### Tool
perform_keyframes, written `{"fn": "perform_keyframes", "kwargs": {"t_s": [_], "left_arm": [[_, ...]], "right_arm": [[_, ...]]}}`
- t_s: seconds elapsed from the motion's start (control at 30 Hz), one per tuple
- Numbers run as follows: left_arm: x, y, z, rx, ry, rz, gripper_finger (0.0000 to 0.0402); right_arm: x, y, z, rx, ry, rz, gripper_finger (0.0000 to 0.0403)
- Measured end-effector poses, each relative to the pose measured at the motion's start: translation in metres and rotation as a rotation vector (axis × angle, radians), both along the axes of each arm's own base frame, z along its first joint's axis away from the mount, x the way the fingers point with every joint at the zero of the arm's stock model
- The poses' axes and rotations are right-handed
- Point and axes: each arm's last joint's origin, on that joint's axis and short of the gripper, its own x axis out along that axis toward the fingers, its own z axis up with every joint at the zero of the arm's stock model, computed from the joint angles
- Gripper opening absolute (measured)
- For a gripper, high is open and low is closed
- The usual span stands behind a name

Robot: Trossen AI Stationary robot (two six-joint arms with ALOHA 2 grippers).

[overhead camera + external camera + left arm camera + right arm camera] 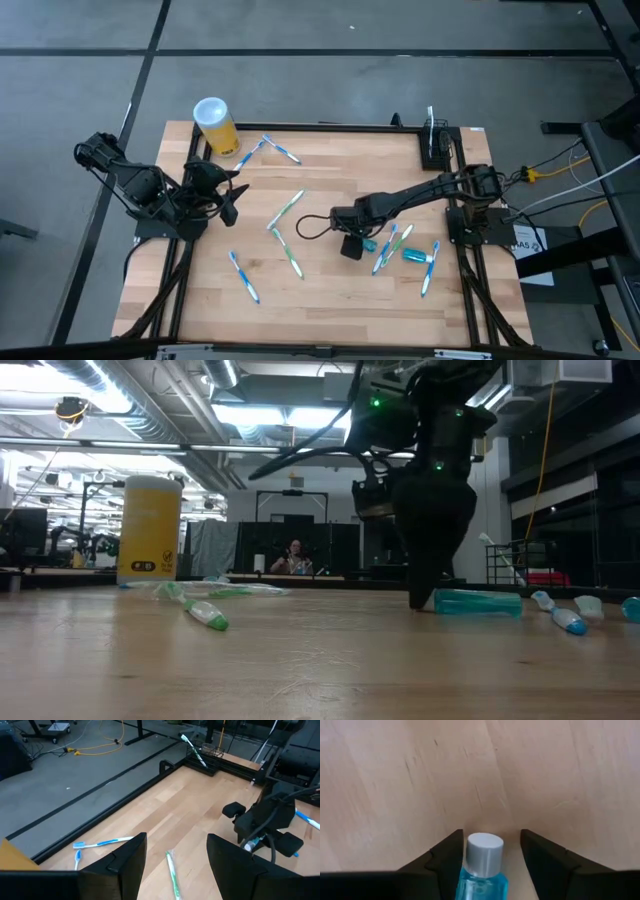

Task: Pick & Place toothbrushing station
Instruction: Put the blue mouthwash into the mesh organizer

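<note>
Risk: the right gripper (487, 857) straddles a blue bottle (482, 865) lying flat on the table (330, 300); closing off-centre could roll it away. Its fingers stand wide, either side of the grey cap, nothing gripped. The left gripper (175, 857) waits open at the left. The toothbrushing station (437, 146) sits at the far right corner.

Pale matt wooden table (330, 290); translucent glossy plastic blue tube (482, 870).
</note>
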Motion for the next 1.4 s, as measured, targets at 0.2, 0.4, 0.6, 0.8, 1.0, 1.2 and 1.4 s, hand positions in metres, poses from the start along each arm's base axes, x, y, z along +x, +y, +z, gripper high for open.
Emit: {"fn": "perform_keyframes", "kwargs": {"t_s": [0.2, 0.4, 0.6, 0.8, 1.0, 1.2, 1.4], "left_arm": [[0.000, 0.000, 0.000, 0.000, 0.000, 0.000, 0.0203], [-0.003, 0.003, 0.002, 0.003, -0.020, 0.010, 0.0203], [-0.005, 0.004, 0.004, 0.022, -0.041, 0.030, 0.0203], [-0.005, 0.004, 0.004, 0.015, -0.049, 0.035, 0.0202], [-0.006, 0.003, 0.003, 0.011, -0.049, 0.027, 0.0188], [-0.010, 0.004, -0.001, 0.007, -0.013, 0.037, 0.0172], [-0.005, 0.000, -0.022, -0.089, -0.010, 0.050, 0.0164]], "right_arm": [[0.008, 0.000, 0.008, -0.017, -0.030, 0.027, 0.0089], [0.030, 0.002, 0.050, -0.055, -0.178, 0.075, 0.0091], [0.056, -0.008, 0.123, -0.182, -0.568, 0.040, 0.0091], [0.070, -0.023, 0.126, -0.110, -0.916, -0.075, 0.0091], [0.061, -0.046, 0.102, -0.004, -1.212, -0.212, 0.0091], [0.041, -0.056, 0.076, -0.089, -1.301, -0.231, 0.0091], [0.015, -0.051, 0.037, -0.244, -1.181, -0.271, 0.0091]]}}
